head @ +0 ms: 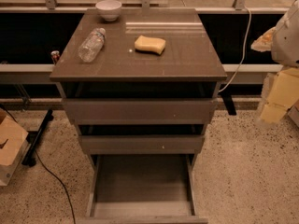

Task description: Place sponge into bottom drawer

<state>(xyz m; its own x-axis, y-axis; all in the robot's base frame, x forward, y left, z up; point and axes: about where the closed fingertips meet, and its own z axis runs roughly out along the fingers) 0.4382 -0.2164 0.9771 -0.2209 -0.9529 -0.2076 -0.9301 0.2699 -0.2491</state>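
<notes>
The pale yellow sponge [150, 44] lies flat on the brown cabinet top [187, 55], right of centre. The bottom drawer [140, 183] is pulled far out toward me, and its flat grey floor holds nothing. The two drawers above it stand only slightly out. My gripper [279, 96], yellowish with a white arm part above it, hangs at the right edge of the view. It is beside the cabinet, well to the right of the sponge and higher than the top, and touches nothing.
A clear plastic bottle [91, 44] lies on its side on the left of the cabinet top. A white bowl [108, 9] stands at the back. A cardboard box [9, 146] and a black cable [56, 181] are on the speckled floor at left.
</notes>
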